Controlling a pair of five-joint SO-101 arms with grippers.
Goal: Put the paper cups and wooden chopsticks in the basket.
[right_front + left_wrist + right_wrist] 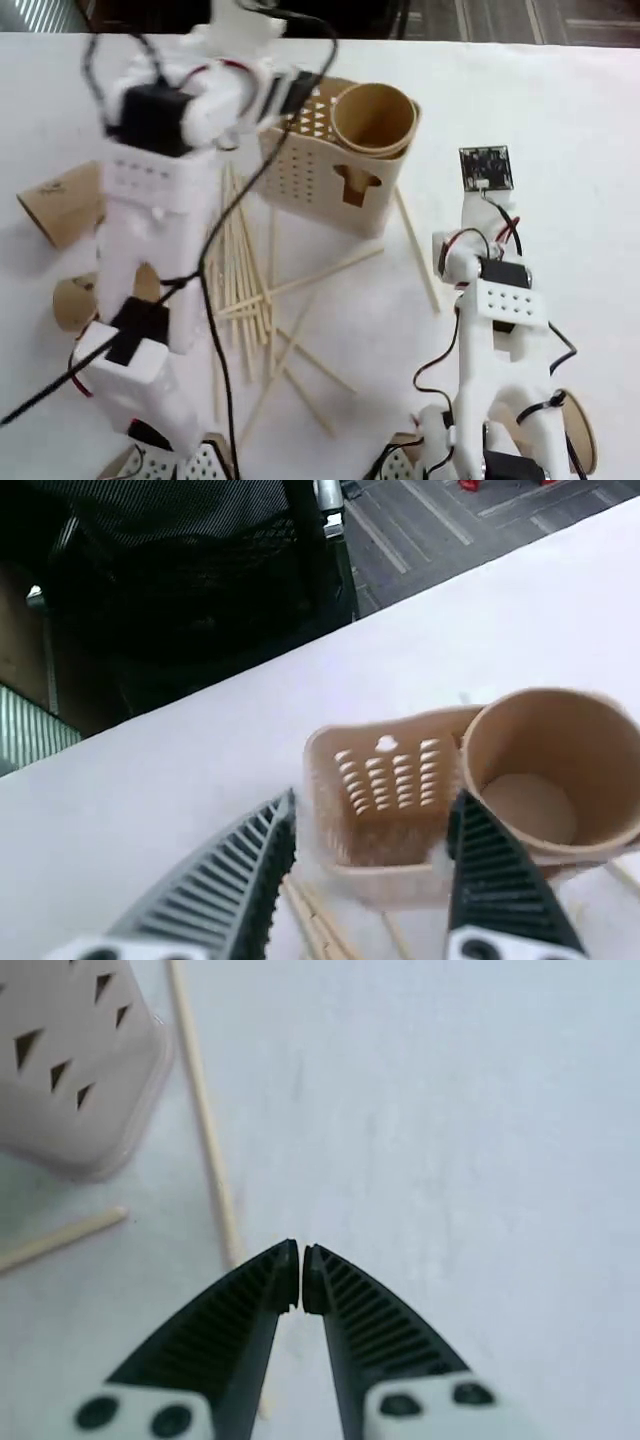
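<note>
Inside basket [310, 172], two nested paper cups [373, 120], chopsticks [245, 290] alongside

The right claw [300, 1278], tips together, hangs over a chopstick [204, 1110] lying beside the basket [70, 1070] corner.

Soft, even light is spreading over the white table [570, 110], and the surface is glowing brightest on the far side of the basket [300, 175], almost washing out there. Around the basket, shadows are falling pale and soft-edged: a faint grey band is hugging its foot, and thin lines are trailing the chopsticks [245, 290] strewn just beside it. Inside the inner paper cup [590, 730] standing in the basket, one wall is sinking into shade while the bottom is catching light. Past the basket and the table's edge, the room is lying in deep gloom, and the bright tabletop is glaring against it.
</note>
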